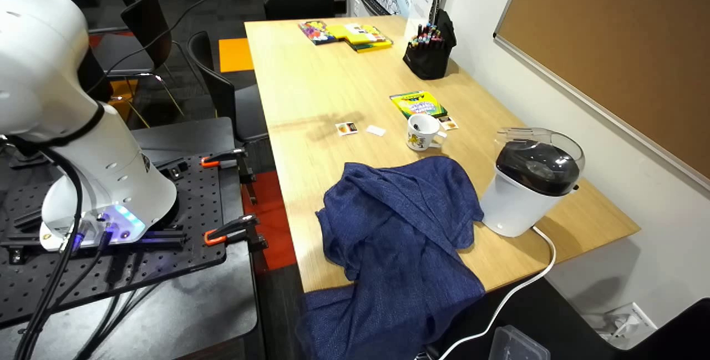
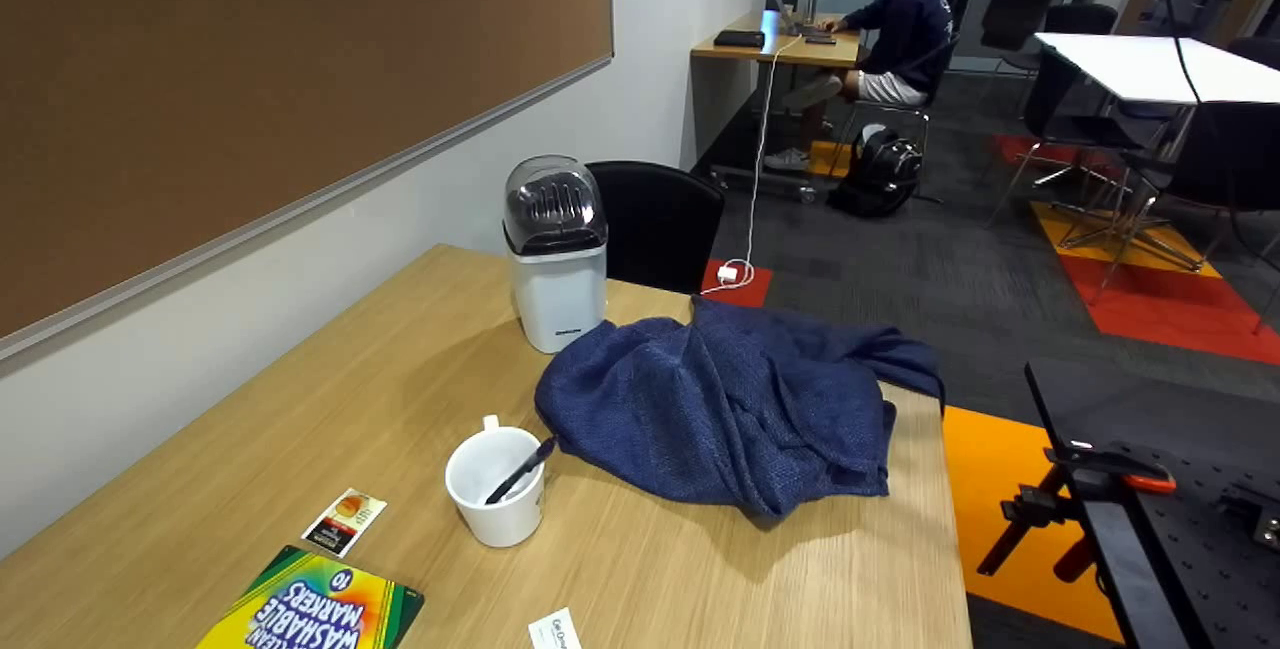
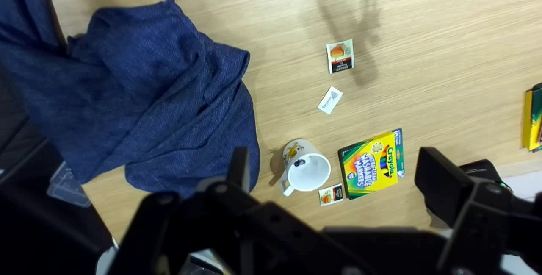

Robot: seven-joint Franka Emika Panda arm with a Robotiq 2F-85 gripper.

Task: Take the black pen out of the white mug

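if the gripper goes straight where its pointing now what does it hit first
Probably the white mug, which shows between the open jaws in the wrist view; depth is unclear, so the marker box beside it is possible.

Claw (image 3: 334,168) partly outside wrist view
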